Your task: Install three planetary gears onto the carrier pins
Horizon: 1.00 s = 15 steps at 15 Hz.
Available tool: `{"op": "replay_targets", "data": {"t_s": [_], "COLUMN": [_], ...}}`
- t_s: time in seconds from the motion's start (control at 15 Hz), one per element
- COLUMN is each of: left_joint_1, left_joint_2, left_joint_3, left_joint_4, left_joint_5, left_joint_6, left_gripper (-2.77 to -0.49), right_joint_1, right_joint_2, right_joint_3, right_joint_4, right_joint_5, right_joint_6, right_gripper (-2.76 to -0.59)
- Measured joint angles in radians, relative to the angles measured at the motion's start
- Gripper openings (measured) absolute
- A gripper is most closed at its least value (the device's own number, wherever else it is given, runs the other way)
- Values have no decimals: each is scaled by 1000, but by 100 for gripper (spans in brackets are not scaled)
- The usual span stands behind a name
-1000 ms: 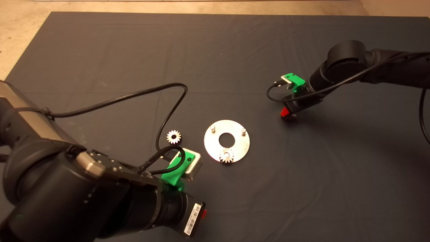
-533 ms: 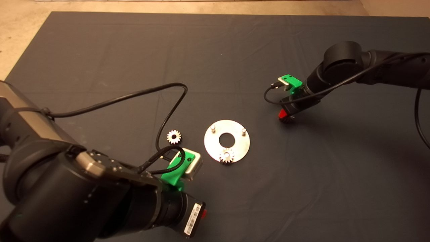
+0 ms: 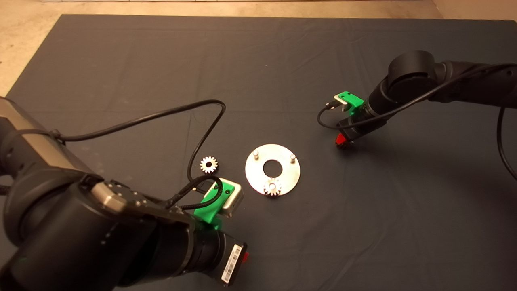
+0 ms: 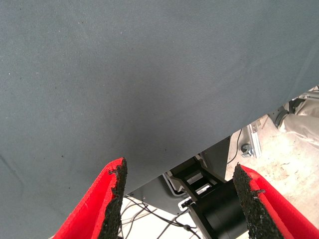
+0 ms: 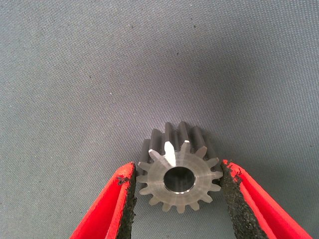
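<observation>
The shiny round disc (image 3: 282, 178) lies mid-mat with two bare carrier pins (image 3: 255, 154) (image 3: 293, 157). One planetary gear (image 3: 273, 187) sits on the third pin at the disc's near edge. A second gear (image 3: 209, 164) lies loose on the mat left of the disc. My right gripper (image 3: 343, 141) is right of the disc and beyond it. In the right wrist view it (image 5: 177, 169) is shut on the third gear (image 5: 179, 177), pads against its teeth. My left gripper (image 3: 245, 256) is parked at the near left, open and empty (image 4: 179, 169).
A black cable (image 3: 202, 133) from the left arm loops over the mat beside the loose gear. The left wrist view looks past the mat's edge (image 4: 199, 154) at floor and frame parts. A person's leg (image 4: 304, 119) shows there.
My right gripper has shifted slightly left, toward the disc, with the gear between its fingers. The left arm, the disc and the other two gears have not moved.
</observation>
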State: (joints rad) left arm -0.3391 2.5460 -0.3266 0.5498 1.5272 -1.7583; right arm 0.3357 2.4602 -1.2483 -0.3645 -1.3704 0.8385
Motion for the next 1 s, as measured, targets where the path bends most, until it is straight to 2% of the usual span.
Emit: {"op": "replay_targets", "data": {"t_s": [1.0], "left_joint_1": [-5], "left_joint_2": [-5], "left_joint_3": [0], "left_joint_4": [0], "left_joint_5": [0], "left_joint_6": [0], "left_gripper": [-179], "right_joint_1": [0], "right_joint_2": [0], "right_joint_3": [0], "right_joint_4": [8], "right_joint_5": [-9], "right_joint_6": [0], "right_gripper": [-229]}}
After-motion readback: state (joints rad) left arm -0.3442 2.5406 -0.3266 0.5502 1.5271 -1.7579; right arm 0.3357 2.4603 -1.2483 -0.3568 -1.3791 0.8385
